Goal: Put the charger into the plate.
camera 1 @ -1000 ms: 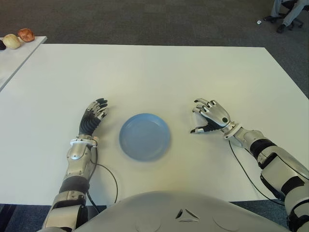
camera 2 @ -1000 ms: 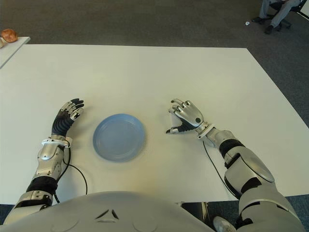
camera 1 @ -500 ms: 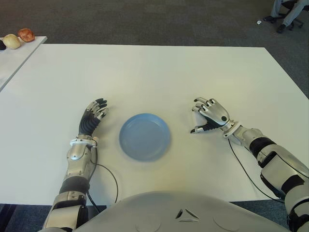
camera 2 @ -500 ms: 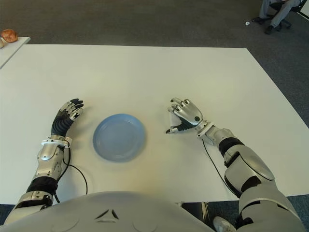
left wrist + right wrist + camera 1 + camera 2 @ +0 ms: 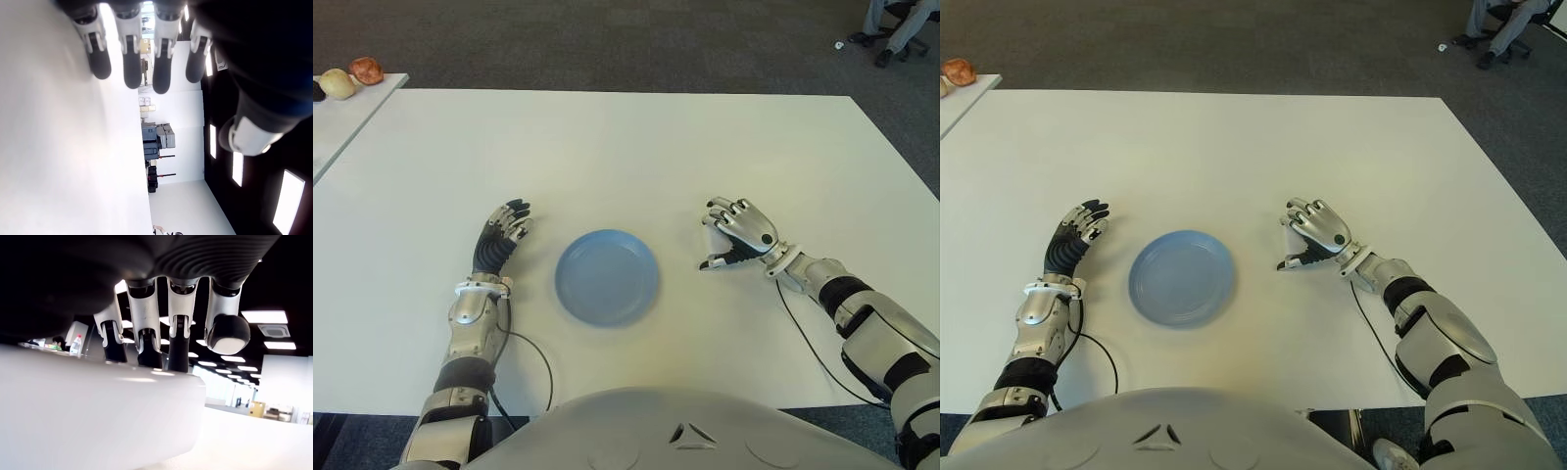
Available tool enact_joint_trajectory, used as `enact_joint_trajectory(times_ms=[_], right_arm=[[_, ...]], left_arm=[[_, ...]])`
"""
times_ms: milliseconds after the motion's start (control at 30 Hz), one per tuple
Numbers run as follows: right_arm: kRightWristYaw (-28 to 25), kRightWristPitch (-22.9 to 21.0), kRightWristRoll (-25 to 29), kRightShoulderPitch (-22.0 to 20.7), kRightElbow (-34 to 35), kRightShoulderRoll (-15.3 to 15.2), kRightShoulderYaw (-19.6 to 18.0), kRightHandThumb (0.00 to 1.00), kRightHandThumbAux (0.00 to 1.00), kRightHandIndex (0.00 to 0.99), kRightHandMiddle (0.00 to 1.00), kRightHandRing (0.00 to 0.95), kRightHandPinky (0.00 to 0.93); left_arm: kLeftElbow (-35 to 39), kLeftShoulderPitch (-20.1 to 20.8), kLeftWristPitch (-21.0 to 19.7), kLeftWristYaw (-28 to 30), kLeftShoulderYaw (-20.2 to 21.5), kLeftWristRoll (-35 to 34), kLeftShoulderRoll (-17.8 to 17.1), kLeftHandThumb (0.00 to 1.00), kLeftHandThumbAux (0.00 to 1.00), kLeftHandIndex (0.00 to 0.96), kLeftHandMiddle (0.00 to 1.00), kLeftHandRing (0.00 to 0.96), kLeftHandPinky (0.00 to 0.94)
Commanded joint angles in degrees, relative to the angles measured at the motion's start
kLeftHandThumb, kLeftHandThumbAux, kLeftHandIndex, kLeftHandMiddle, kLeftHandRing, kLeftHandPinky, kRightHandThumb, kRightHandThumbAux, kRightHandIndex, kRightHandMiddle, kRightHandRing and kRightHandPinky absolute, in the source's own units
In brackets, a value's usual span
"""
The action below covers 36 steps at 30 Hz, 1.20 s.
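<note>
while little has shifted over the last second, the right hand (image 5: 739, 238) has edged only slightly forward and toward the robot's own left and keeps the same arched pose on the broad white rectangular table (image 5: 607, 147), just right of the round pale-blue plate (image 5: 607, 279). its wrist view shows why it sits there: a smooth white rounded block charger (image 5: 98, 421) lies under the palm, with three fingers (image 5: 146, 342) reaching down behind its top edge and the fourth curled clear of it, and the thumb held beside it. so the hand is closed around the charger, though the charger looks not yet lifted; in the eye views it is hidden beneath the hand.

the plate has not moved and holds nothing. the left hand (image 5: 504, 233) shows on the plate's other side, to its left, fingers stretched out flat and holding nothing, unchanged.

by my reading the near standstill means the grasp is being settled, not the carry begun, so the task is at an early stage. what remains is to firm up the hold, raise the block and bring it leftward over the plate. the smooth casing could slip if the thumb does not press in.
</note>
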<state>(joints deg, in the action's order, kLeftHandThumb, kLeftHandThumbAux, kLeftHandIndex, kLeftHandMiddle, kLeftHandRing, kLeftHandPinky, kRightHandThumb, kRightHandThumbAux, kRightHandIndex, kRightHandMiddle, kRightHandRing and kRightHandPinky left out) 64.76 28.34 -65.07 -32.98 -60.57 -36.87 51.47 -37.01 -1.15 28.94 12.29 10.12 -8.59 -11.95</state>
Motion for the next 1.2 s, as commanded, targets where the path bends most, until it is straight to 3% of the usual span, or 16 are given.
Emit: enact_joint_trajectory(times_ms=[33, 400, 533, 867, 1033, 1200], right_arm=[[-1.93, 1.11, 0.66, 0.46, 0.71, -0.5, -1.09, 0.699, 0.722, 0.439, 0.873, 0.876, 0.893], [-4.46, 4.54, 3.06, -0.21, 4.28, -1.04, -4.76, 0.701, 0.721, 0.439, 0.871, 0.871, 0.888], [-9.59, 6.67, 5.15, -2.12, 9.56, -2.09, -7.58, 0.702, 0.721, 0.439, 0.871, 0.871, 0.886], [-21.13, 6.7, 9.52, 1.28, 23.33, -3.84, -14.56, 0.701, 0.722, 0.439, 0.875, 0.873, 0.873], [-29.0, 4.57, 11.77, 3.03, 33.05, -2.89, -17.94, 0.701, 0.722, 0.439, 0.877, 0.877, 0.874], [-33.25, 4.91, 13.19, 3.79, 36.28, -1.25, -19.85, 0.701, 0.723, 0.439, 0.876, 0.874, 0.866]], left_arm=[[-4.93, -3.63, -4.0, 0.11, -1.44, 0.99, 2.73, 0.0, 0.606, 0.198, 0.226, 0.198, 0.175], [-5.75, -3.15, -3.44, -0.63, -1.7, 2.02, 3.1, 0.0, 0.602, 0.194, 0.214, 0.189, 0.178], [-6.25, -2.8, -3.28, -0.57, -1.63, 2.02, 3.2, 0.0, 0.607, 0.192, 0.213, 0.192, 0.184], [-8.45, -1.56, -2.91, 0.21, -1.32, 1.5, 3.26, 0.0, 0.609, 0.193, 0.212, 0.201, 0.201], [-9.21, -1.06, -3.05, -0.27, -1.4, 1.88, 3.21, 0.0, 0.608, 0.195, 0.212, 0.205, 0.209], [-9.55, -0.84, -3.0, -0.87, -1.53, 2.31, 3.23, 0.0, 0.604, 0.196, 0.214, 0.208, 0.212]])
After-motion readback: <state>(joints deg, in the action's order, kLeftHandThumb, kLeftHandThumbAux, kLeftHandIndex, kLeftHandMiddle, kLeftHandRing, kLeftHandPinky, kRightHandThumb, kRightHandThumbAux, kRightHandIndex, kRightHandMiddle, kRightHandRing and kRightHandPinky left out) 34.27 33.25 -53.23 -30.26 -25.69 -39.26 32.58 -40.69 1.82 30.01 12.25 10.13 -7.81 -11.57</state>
